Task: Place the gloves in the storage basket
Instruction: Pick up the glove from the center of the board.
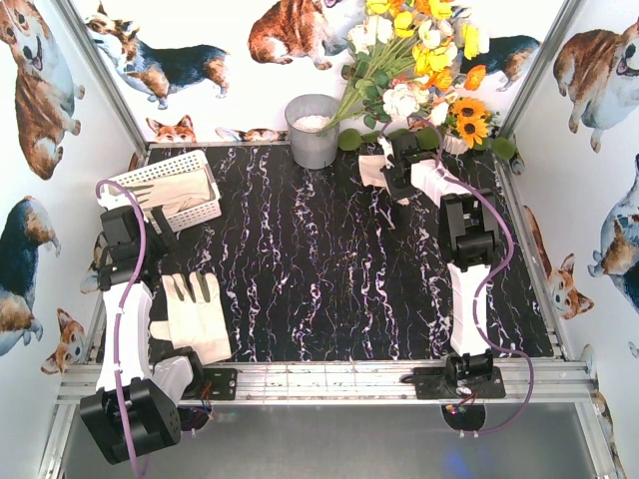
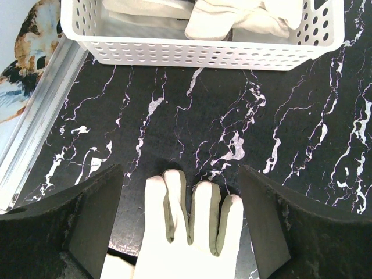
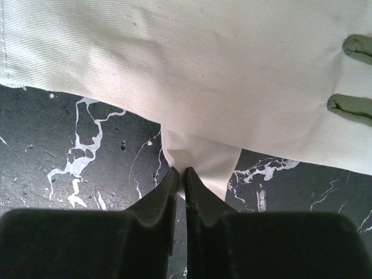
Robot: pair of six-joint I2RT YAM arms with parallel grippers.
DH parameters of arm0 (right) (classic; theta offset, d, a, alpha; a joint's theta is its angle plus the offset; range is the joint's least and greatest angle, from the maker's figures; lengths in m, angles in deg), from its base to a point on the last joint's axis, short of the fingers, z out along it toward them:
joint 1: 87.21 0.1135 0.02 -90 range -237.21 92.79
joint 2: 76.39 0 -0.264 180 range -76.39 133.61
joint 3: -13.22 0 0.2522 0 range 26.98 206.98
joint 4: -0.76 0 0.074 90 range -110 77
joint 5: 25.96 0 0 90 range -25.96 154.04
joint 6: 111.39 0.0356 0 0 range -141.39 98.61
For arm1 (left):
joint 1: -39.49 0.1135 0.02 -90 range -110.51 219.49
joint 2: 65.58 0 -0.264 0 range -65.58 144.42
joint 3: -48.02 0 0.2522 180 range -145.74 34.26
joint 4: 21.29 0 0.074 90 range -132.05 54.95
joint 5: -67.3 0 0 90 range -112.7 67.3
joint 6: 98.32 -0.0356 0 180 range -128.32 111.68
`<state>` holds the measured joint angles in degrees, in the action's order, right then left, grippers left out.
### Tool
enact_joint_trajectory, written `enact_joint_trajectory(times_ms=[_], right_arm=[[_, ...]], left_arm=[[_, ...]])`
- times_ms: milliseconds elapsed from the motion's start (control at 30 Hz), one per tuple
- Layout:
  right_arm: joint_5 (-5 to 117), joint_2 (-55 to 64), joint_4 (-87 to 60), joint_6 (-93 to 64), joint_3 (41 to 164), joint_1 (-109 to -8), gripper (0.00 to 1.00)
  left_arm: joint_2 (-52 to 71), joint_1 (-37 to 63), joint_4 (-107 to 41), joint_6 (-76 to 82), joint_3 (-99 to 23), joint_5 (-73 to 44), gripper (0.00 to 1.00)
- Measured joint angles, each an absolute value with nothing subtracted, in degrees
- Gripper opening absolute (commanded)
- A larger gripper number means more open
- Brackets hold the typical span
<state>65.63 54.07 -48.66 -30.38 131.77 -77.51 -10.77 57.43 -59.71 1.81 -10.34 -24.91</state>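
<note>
The white lattice storage basket (image 1: pixel 165 190) stands at the back left and holds cream gloves (image 1: pixel 178 192). In the left wrist view the basket (image 2: pixel 197 55) lies ahead, with gloves (image 2: pixel 238 20) inside. Cream gloves with grey finger patches (image 1: pixel 197 314) lie flat on the table near the left front. My left gripper (image 1: pixel 168 247) is open, and its jaws (image 2: pixel 181 192) are empty, high above the table near the basket. My right gripper (image 1: pixel 391 165) at the back right is shut (image 3: pixel 180 174) on a fold of another cream glove (image 3: pixel 192 70), which also shows in the top view (image 1: pixel 372 172).
A grey round metal bucket (image 1: pixel 313 130) stands at the back centre. A bunch of artificial flowers (image 1: pixel 419 70) leans over the back right, close to the right gripper. Aluminium rails (image 1: pixel 329 377) frame the black marbled table (image 1: pixel 300 269). Corgi-patterned walls surround it.
</note>
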Motion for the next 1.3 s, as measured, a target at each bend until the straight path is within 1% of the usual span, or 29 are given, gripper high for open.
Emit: enact_joint_trajectory(times_ms=[33,200,367,467,600,700,867,1067,1167,1300], right_arm=[[65.63,54.07,-48.66,-30.32,131.77,-77.51,0.0],[65.5,52.47,-46.3,-29.81,128.71,-77.53,0.0],[63.73,45.81,-44.79,-27.63,118.62,-77.58,0.0],[62.22,40.71,-44.23,-25.79,111.1,-77.51,0.0],[61.17,33.17,-44.16,-23.5,101.02,-76.66,0.0],[60.34,27.56,-44.64,-21.55,94.53,-74.95,0.0],[59.07,17.7,-47.18,-17.66,88.0,-71.48,0.0],[54.22,5.5,-52.01,-13.59,86.42,-68.99,0.0],[50.48,1.04,-55.59,-12.92,86.97,-68.79,0.0],[45.34,-2.17,-62.11,-12.94,89.63,-68.22,0.0]], left_arm=[[-10.77,57.43,-59.71,1.81,-10.34,-24.91,0.74],[-10.77,57.43,-59.71,1.64,-10.34,-24.65,0.74],[-11.69,56.51,-59.69,1.64,-10.34,-23.76,0.74],[-12.79,53.03,-59.63,1.59,-10.34,-23.54,0.74],[-12.87,44.18,-59.21,1.18,-10.34,-23.65,0.74],[-11.93,35.74,-58.84,0.59,-10.32,-23.54,0.76],[-9.57,20.29,-57.29,-0.75,-10.3,-22.9,0.8],[-3.93,2.02,-53.92,-4.59,-11.72,-20.89,0.84],[-0.11,-3.34,-52.78,-7.72,-14.84,-19.17,0.87],[4.9,-6.44,-52.17,-13.18,-21.6,-14.99,0.88]])
